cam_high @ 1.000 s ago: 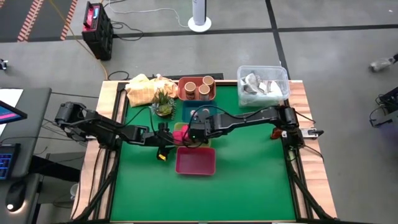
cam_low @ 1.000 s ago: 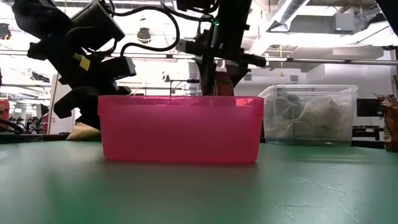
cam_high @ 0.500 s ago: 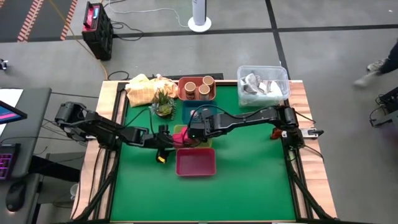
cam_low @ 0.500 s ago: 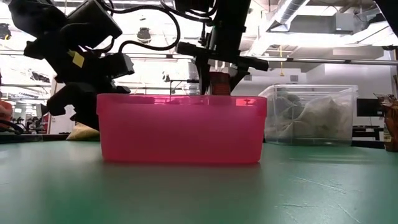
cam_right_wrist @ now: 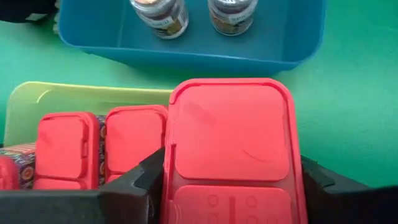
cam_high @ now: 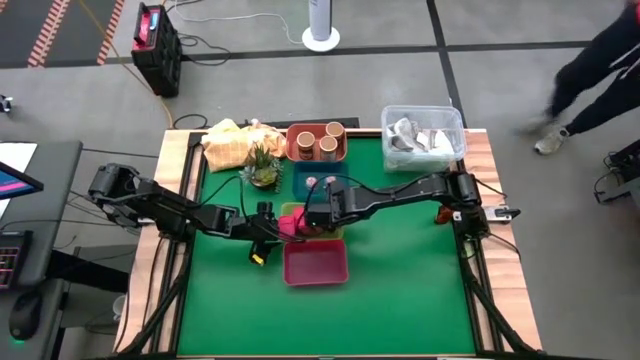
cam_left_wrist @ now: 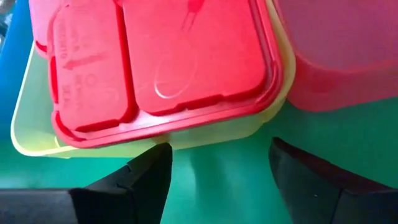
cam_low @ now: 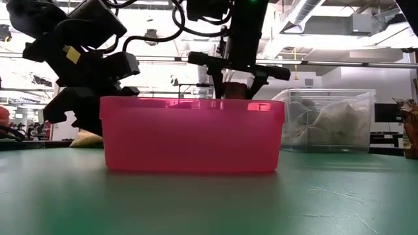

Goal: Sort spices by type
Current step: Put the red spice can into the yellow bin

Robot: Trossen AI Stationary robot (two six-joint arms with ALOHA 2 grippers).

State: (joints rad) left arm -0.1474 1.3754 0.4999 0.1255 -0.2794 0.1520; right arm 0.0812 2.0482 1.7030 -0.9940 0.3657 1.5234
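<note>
Near green mat open — trays crowd centre

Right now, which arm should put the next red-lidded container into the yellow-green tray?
Right. The right gripper already holds a red-lidded container just above the yellow-green tray. The left gripper is open and empty beside the tray's edge.

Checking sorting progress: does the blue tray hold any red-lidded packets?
No. In the right wrist view the blue tray holds only two small jars.

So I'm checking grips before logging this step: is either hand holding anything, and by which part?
The right hand holds a red-lidded spice container by its two sides. The left hand holds nothing, open beside the yellow-green tray.
</note>
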